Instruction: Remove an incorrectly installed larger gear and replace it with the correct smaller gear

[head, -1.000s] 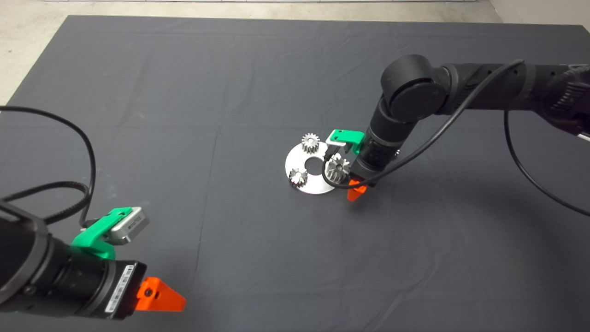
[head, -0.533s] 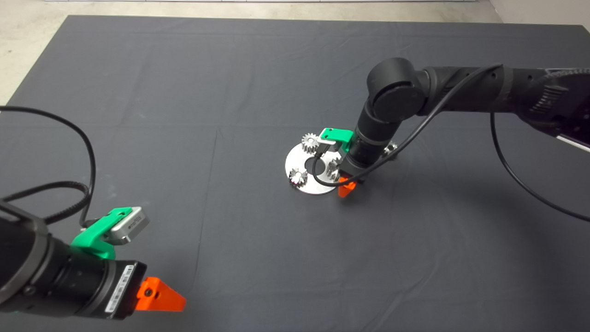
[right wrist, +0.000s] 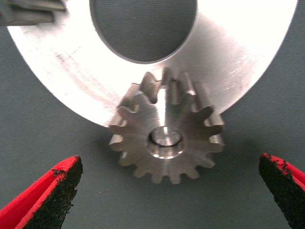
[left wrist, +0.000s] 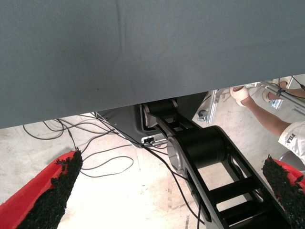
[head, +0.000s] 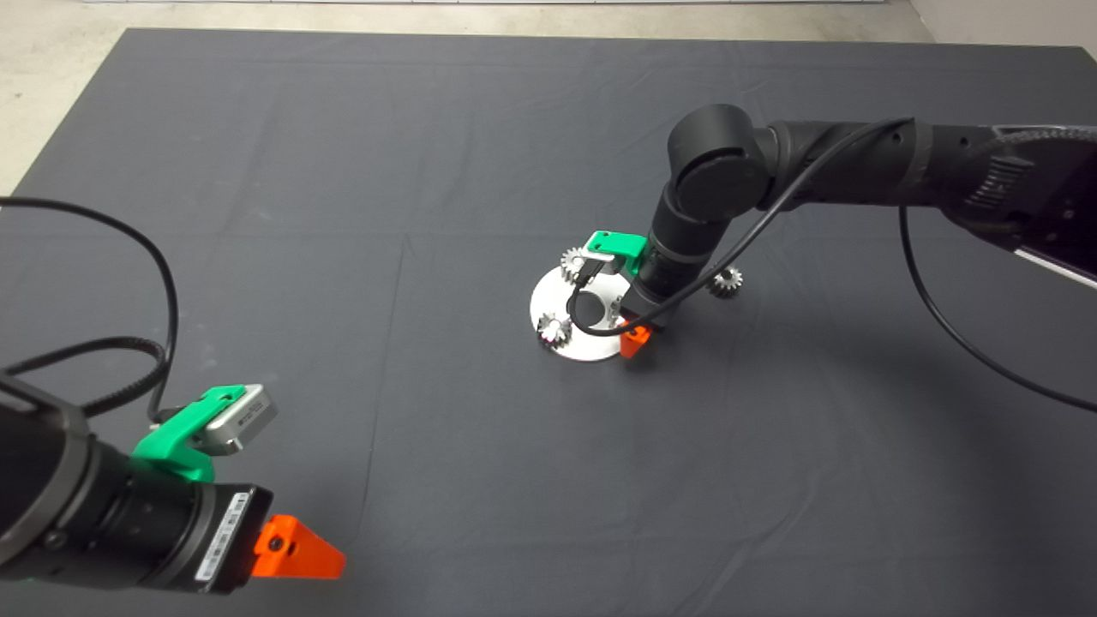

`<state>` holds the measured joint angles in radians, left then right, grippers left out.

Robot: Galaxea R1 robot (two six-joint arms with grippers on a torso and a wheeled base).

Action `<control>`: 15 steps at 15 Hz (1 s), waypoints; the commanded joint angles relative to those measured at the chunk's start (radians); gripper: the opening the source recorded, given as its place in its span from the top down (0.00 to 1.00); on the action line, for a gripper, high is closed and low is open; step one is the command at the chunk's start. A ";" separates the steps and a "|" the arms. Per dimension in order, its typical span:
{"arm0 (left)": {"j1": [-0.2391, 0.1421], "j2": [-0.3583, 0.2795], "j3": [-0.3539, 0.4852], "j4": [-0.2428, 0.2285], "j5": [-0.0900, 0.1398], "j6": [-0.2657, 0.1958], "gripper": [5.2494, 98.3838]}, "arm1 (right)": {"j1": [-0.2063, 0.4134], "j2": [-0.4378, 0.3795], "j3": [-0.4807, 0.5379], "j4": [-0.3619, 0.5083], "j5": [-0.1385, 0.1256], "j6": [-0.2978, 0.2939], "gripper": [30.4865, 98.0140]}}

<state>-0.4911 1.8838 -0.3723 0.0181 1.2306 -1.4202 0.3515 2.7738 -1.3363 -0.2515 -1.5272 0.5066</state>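
The right tool (right wrist: 167,195) hangs released over the larger gear (right wrist: 166,139), which sits between its fingers; the left tool (head: 296,553) waits released, "FILA" legible on a person's sleeve.

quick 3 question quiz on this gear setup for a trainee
1. True or false: the right end effector is shut on the larger gear.
2. The smaller gear lies: A on the mat, B on the steel disc, C on the floor.
3. Which end effector waits at the head view's lower left?
Key: 1 false, its fingers stand open either side; 2 A; 3 the left end effector.
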 commanded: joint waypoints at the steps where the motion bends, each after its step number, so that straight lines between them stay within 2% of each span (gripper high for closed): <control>1: -0.011 -0.002 0.017 -0.021 0.001 0.003 0.01 | 0.012 0.017 -0.012 -0.049 -0.131 -0.005 0.01; 5: -0.011 -0.002 0.017 -0.021 0.001 0.003 0.01 | 0.009 0.029 -0.018 -0.066 -0.131 -0.003 0.04; 7: -0.011 -0.002 0.017 -0.021 0.001 0.003 0.01 | 0.008 0.030 -0.023 -0.068 -0.131 -0.003 0.12; 10: -0.012 -0.002 0.017 -0.021 0.001 0.003 0.01 | -0.001 0.030 -0.038 -0.070 -0.131 -0.005 0.12; 12: -0.011 -0.002 0.017 -0.021 0.001 0.003 0.01 | -0.003 0.033 -0.041 -0.071 -0.131 -0.003 0.18; 15: -0.011 -0.002 0.017 -0.021 0.001 0.003 0.01 | -0.003 0.051 -0.058 -0.075 -0.131 -0.003 0.20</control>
<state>-0.4911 1.8838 -0.3723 0.0181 1.2306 -1.4202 0.3396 2.7966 -1.3729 -0.2847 -1.5272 0.5060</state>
